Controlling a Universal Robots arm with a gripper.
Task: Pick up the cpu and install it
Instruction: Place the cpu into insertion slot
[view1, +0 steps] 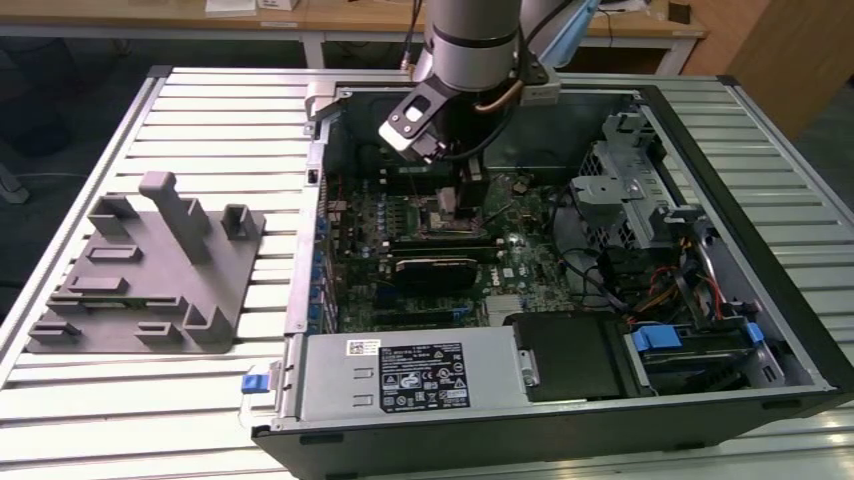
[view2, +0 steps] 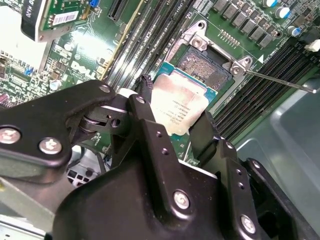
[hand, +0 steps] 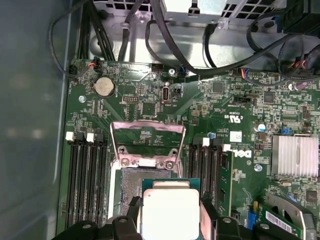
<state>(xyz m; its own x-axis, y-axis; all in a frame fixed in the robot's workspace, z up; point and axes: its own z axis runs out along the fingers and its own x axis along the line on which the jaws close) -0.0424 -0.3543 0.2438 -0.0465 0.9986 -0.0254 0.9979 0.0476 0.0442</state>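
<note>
Black fingers (view2: 147, 125) of the gripper (view2: 173, 107) nearest the lens in the second wrist view, clamped onto the cpu (view2: 182, 100) from two opposite sides, one pad at each edge. Small flat square chip: shiny silver metal lid with faint dark print and a mottled sheen across the middle, thin pale tan rim around the lid, sliver of green board beyond it on one side. Held lid-up between the pads, low over the motherboard (hand: 150, 100) inside the open computer case (view1: 801, 330), partly overlapping one side of the cpu socket (hand: 131, 186); touching the socket or just clear of it, cannot tell. Socket uncovered, fine grid of contacts on show, metal load frame (hand: 146, 142) standing raised beside it, thin lever (view2: 280, 81) sticking out to one side. Rows of black memory slots (hand: 87, 175) on both flanks of the socket, round coin cell (hand: 104, 86) and ribbed silver heat sink (hand: 295, 156) farther off on the board. In the exterior view, arm (view1: 474, 40) reaching down into the case, grey power supply (view1: 400, 375) along the case's edge nearest that camera, grey moulded fixture (view1: 147, 265) on the slatted table (view1: 200, 110) at the exterior view's left, well apart from the case.
</note>
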